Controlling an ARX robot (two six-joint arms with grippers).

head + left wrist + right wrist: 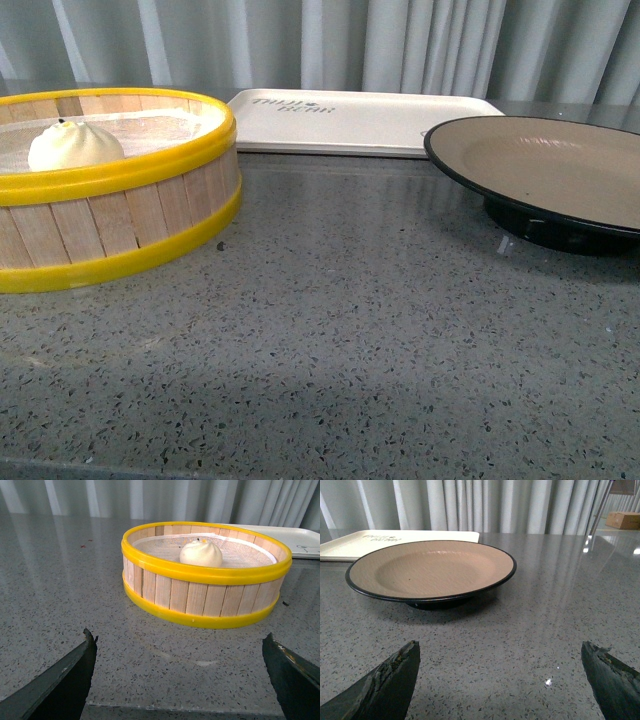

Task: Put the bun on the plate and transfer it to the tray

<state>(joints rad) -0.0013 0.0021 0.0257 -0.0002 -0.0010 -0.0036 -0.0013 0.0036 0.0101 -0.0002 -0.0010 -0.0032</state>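
Inside a yellow-rimmed wooden steamer (200, 597), a pleated creamy-white bun (201, 553) is being faced by the left hand (178, 637), released for pickup; right hand (500, 645) released.

Bright even light; soft shadow under plate (430, 570); countertop (547, 682) glare.

the steamer basket (120, 220) and plate (560, 170) run off the front view's edges; lettering (290, 104) on the tray (400, 128) is unreadable.

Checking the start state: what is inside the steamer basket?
One bun sits on the white cloth liner inside the steamer basket; nothing else shows there. The liner hides the basket's floor.
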